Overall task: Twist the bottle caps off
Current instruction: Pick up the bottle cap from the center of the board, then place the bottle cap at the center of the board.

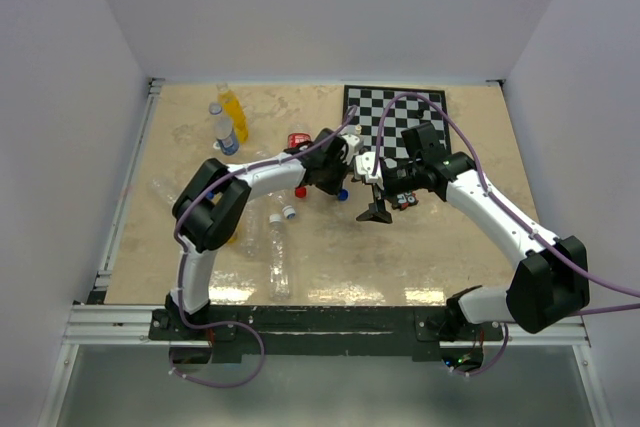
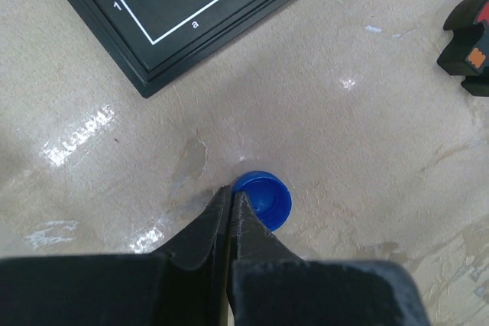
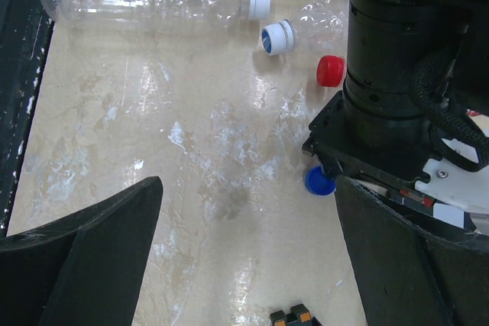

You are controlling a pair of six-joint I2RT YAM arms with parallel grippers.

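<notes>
Near the middle of the tabletop (image 1: pixel 450 257), just off the chessboard's (image 2: pixel 176 5) corner, the left claw (image 2: pixel 231 191) is pinched fully shut, tips touching the rim of a loose blue cap (image 2: pixel 263 200), while the right claw (image 3: pixel 248 188) hangs wide open and empty nearby. For a clean pick, I'd say the tips must straddle the cap's wall, not meet beside it. Glossy beige marbled surface, glare patches, plain white walls (image 1: pixel 300 7) around.

Blue cap (image 2: pixel 267 200), red cap (image 3: pixel 330 71), seemingly orange bottle (image 1: pixel 232 107).
</notes>
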